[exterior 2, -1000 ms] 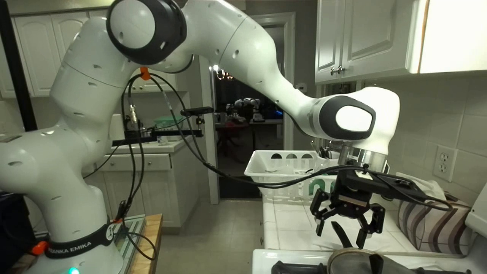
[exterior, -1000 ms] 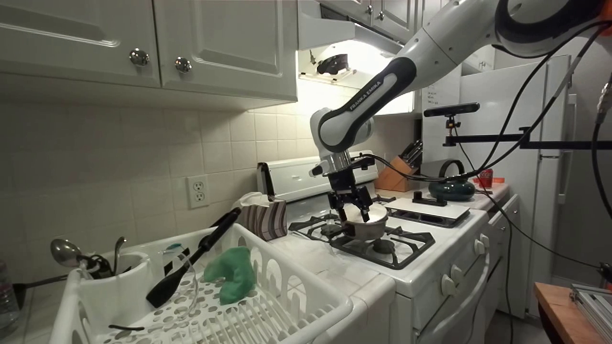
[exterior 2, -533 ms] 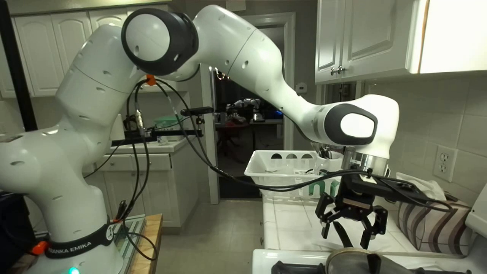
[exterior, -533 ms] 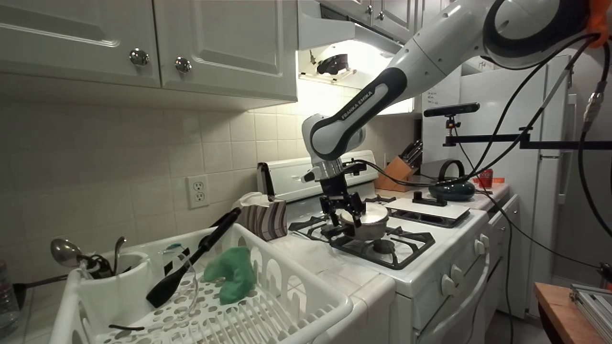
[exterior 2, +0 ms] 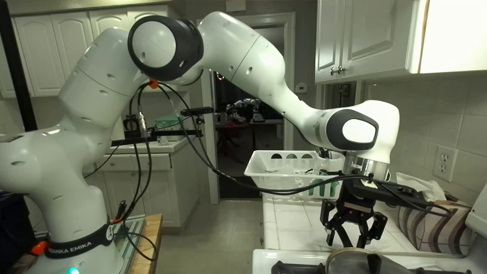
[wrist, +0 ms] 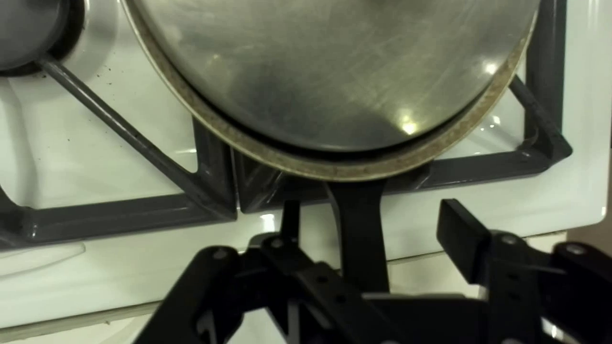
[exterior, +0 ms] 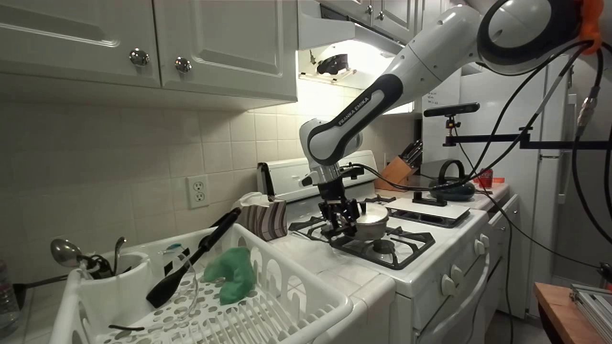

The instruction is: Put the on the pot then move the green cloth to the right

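White stove (exterior: 430,260), tile counter (exterior: 351,274) alongside. Silvery pot (exterior: 370,232) on stove grate (exterior: 416,253), lid (wrist: 334,71) on top; dark gap shows btwn lid & pot rim (wrist: 334,171) in wrist view. Gripper (wrist: 374,231) spread, fingers (wrist: 459,239) either side of pot's black handle (wrist: 361,234), space both sides. Green cloth (exterior: 234,279) in white dish rack (exterior: 342,306) on counter, well apart from pot. Tissue box (exterior: 265,220) nr stove.

One pot (exterior: 370,232), one lid (wrist: 334,71), one green cloth (exterior: 240,279), one kettle (exterior: 453,194), four stove knobs (exterior: 448,286), at least two knife handles (exterior: 412,151), blurred
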`<action>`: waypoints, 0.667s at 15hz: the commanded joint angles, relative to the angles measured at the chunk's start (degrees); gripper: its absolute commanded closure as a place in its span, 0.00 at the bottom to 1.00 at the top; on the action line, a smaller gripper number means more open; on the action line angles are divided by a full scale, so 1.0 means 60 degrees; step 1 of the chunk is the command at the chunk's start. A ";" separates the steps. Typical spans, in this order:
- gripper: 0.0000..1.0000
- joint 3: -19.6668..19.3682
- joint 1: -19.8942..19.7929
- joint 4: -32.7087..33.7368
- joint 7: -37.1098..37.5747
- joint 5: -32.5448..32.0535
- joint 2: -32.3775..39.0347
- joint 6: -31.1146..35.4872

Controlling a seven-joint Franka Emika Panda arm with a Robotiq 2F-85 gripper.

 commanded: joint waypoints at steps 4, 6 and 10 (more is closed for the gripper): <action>0.77 -0.0055 0.0034 0.0521 0.0365 -0.0235 0.0281 -0.0037; 0.91 -0.0084 0.0045 0.0589 0.0415 -0.0261 0.0292 -0.0053; 0.94 -0.0119 0.0054 0.0654 0.0610 -0.0246 0.0337 -0.0112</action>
